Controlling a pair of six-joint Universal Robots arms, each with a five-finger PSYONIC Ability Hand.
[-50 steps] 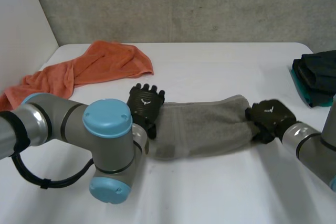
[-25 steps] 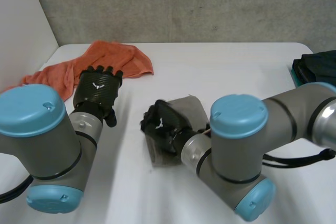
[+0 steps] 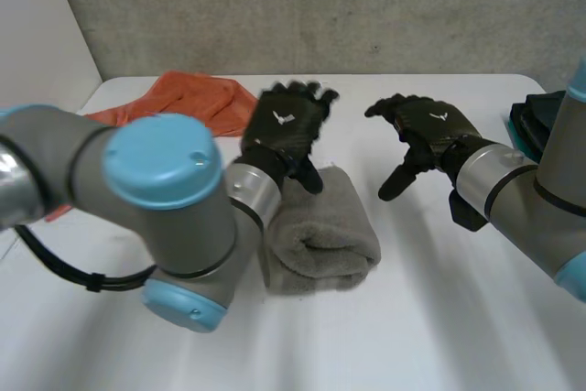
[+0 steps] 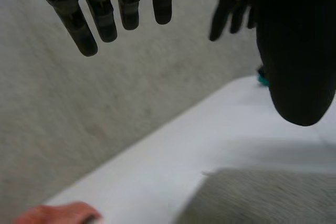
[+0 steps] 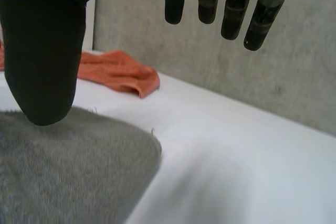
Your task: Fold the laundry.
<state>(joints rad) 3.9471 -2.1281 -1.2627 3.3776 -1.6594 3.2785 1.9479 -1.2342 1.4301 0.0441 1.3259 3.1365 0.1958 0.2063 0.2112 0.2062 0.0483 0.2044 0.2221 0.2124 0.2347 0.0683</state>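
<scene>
Head view shows a grey towel [image 3: 322, 235] lying folded into a thick, compact bundle on the white table [image 3: 439, 318], at about the middle and rather near. The left hand [image 3: 286, 130] is held above the far left corner of this towel. Its fingers are spread and relaxed and it holds nothing; only the thumb points down toward the cloth. The right hand [image 3: 428, 127] is in the air to the right of the towel, apart from it. It is also open, with loosely bent fingers and nothing between them.

Left wrist view confirms this: the fingers [image 4: 102, 17] hang straight and free, and the grey towel [image 4: 262, 198] lies below the thumb. In the right wrist view the fingers [image 5: 207, 1] are straight too, with the towel [image 5: 63, 171] below the thumb and bare table under the fingertips.

At the far left of the table lies a crumpled orange towel [image 3: 197, 98], well apart from the grey one. At the far right edge there is a pile of dark clothes [image 3: 554, 121], with something teal under it
</scene>
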